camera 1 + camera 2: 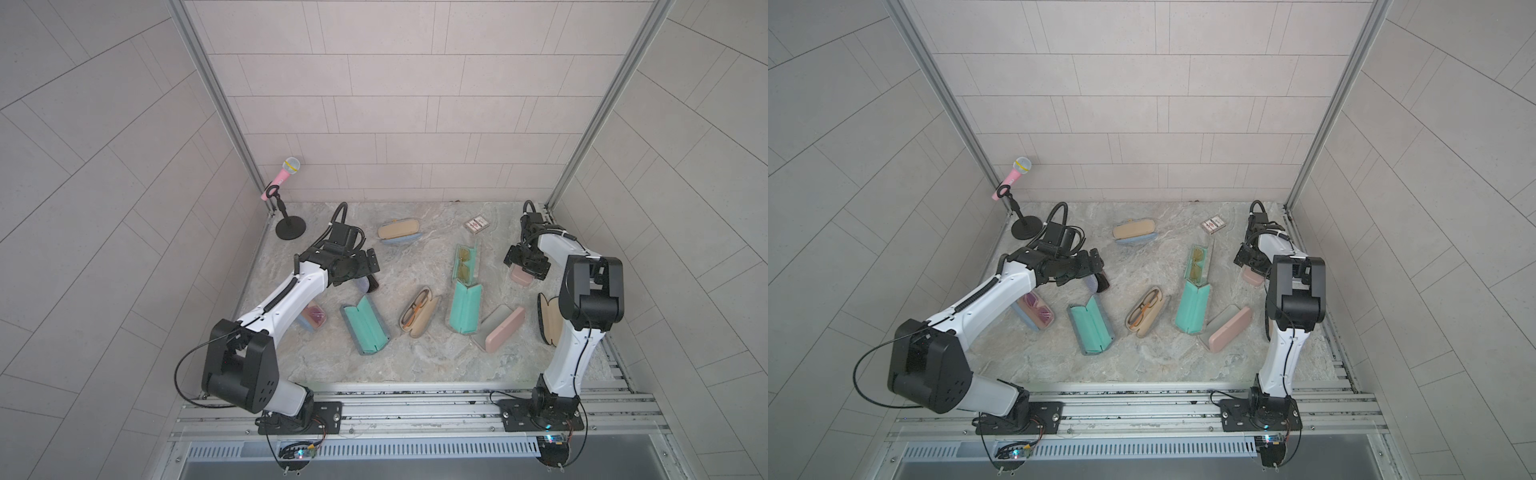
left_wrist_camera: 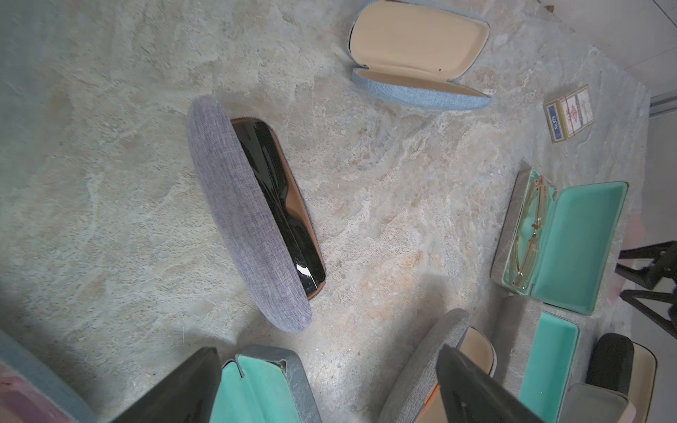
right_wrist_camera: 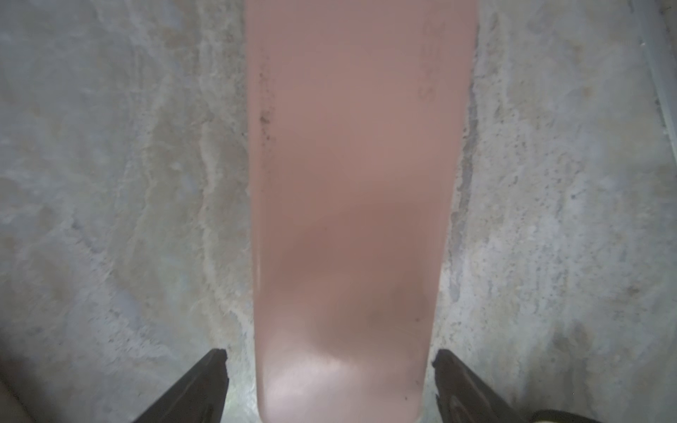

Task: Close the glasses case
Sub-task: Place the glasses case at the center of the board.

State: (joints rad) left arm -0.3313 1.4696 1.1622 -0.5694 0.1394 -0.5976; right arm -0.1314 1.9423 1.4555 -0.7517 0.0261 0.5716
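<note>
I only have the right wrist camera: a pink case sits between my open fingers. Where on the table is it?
Observer: In both top views the right gripper hangs over the pink case near the right edge of the table, toward the back.
Operator: What is the left arm over?
Observer: The left gripper, open, is above a purple fabric case with its lid ajar and black sunglasses inside.
</note>
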